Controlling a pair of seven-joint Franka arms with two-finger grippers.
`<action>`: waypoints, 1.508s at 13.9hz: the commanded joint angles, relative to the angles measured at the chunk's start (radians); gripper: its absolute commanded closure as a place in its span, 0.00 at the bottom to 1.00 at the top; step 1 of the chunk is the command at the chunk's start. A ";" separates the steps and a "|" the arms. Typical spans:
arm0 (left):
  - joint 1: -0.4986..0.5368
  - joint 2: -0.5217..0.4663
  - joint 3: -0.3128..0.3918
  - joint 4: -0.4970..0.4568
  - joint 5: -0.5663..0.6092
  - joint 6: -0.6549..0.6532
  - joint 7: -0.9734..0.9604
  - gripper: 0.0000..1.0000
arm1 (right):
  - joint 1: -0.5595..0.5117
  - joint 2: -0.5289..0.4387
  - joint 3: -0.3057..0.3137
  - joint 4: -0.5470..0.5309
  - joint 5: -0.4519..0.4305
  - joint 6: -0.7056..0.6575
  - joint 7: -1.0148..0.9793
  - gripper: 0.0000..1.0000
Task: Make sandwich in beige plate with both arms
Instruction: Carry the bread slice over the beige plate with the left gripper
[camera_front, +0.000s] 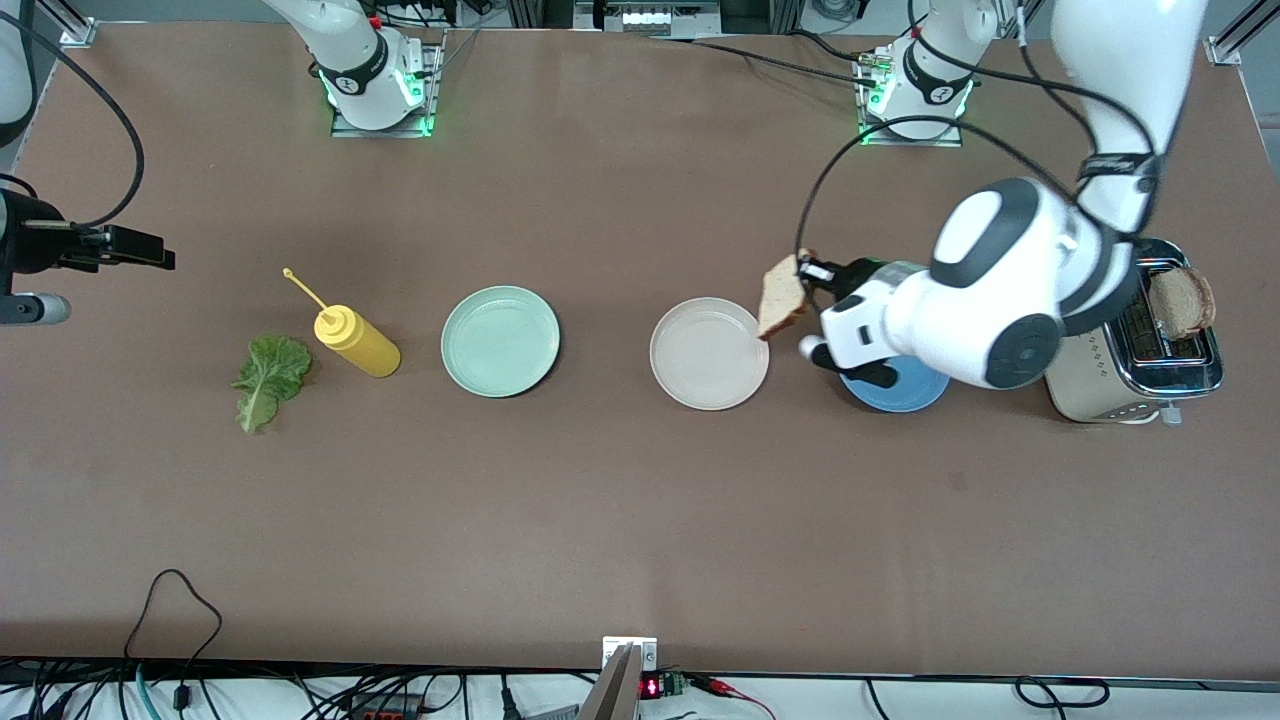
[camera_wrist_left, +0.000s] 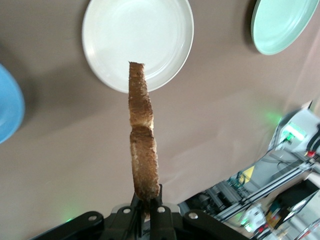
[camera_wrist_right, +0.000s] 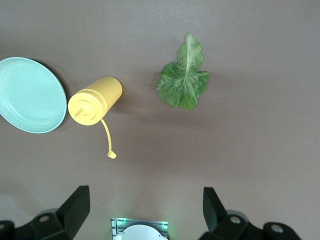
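Observation:
My left gripper (camera_front: 806, 272) (camera_wrist_left: 147, 194) is shut on the crust edge of a bread slice (camera_front: 783, 298) (camera_wrist_left: 141, 130). It holds the slice on edge in the air, over the rim of the beige plate (camera_front: 708, 353) (camera_wrist_left: 115, 30) at the left arm's end. Nothing lies on the beige plate. A second bread slice (camera_front: 1180, 300) stands in the toaster (camera_front: 1110, 385). The green lettuce leaf (camera_front: 270, 378) (camera_wrist_right: 183, 77) lies flat on the table toward the right arm's end. My right gripper (camera_wrist_right: 145, 195) hangs open high over the table near the lettuce, with nothing between its fingers.
A blue plate (camera_front: 900, 390) (camera_wrist_left: 7, 107) lies under the left arm, between the beige plate and the toaster. A mint-green plate (camera_front: 500, 340) (camera_wrist_right: 30, 95) and a yellow squeeze bottle (camera_front: 355, 340) (camera_wrist_right: 95, 100) lie between the beige plate and the lettuce.

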 joint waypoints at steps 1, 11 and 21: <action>-0.035 0.004 0.004 -0.091 -0.043 0.158 -0.059 0.99 | -0.011 0.006 0.005 0.011 0.008 -0.010 -0.040 0.00; -0.074 0.087 0.006 -0.140 -0.149 0.430 -0.081 0.99 | -0.058 0.040 0.006 -0.023 0.089 -0.015 -0.230 0.00; -0.077 0.122 0.006 -0.165 -0.151 0.479 -0.072 1.00 | -0.081 0.081 0.006 -0.051 0.148 -0.013 -0.307 0.00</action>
